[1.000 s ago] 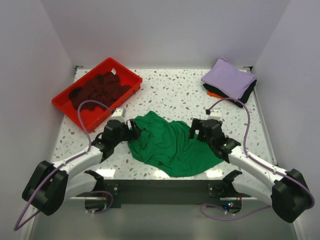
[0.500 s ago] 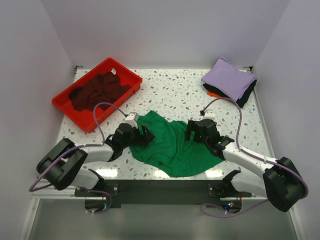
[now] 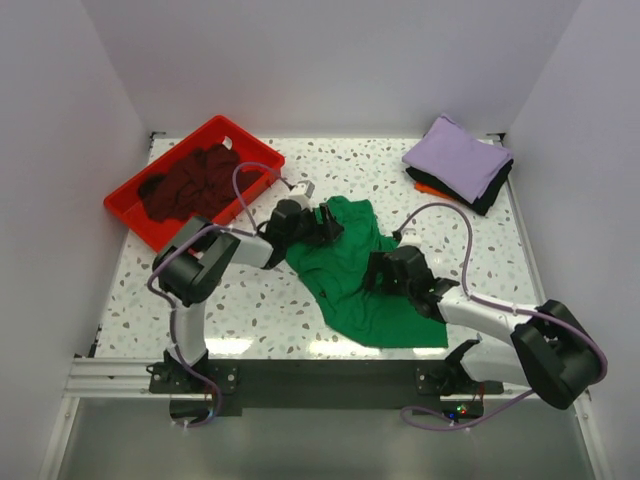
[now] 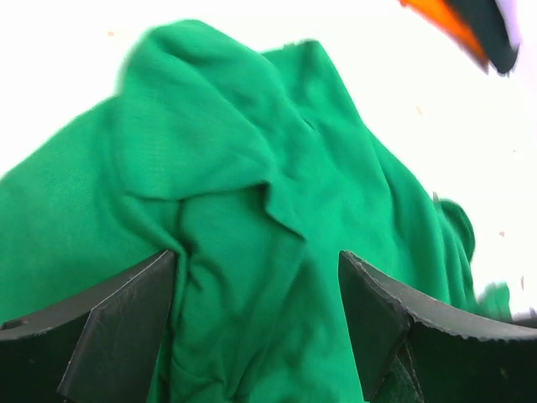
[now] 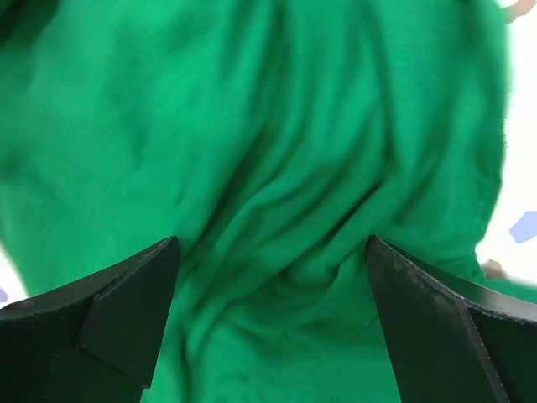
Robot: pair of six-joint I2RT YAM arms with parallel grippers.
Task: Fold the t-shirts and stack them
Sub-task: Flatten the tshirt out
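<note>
A bright green t-shirt (image 3: 365,285) lies crumpled in the middle of the table, running from the back left to the near right. My left gripper (image 3: 326,222) is open and low over its far end, with rumpled green cloth (image 4: 252,185) showing between the fingers (image 4: 126,319). My right gripper (image 3: 372,272) is open over the shirt's middle folds (image 5: 268,168), which fill the right wrist view. A dark maroon t-shirt (image 3: 195,180) lies bunched in the red tray (image 3: 128,208). At the back right, a folded lavender t-shirt (image 3: 458,155) tops a black one (image 3: 497,185) and an orange one (image 3: 428,188).
The red tray stands at the back left, tilted to the table's edges. White walls close in the table on three sides. The left arm's purple cable (image 3: 245,185) loops over the tray's right edge. The orange edge (image 4: 440,17) of the stack shows in the left wrist view.
My left arm has swung forward and right, from the shirt's left edge to its far end. The shirt has bunched narrower and shifted back. My right gripper has lowered a little over the cloth.
</note>
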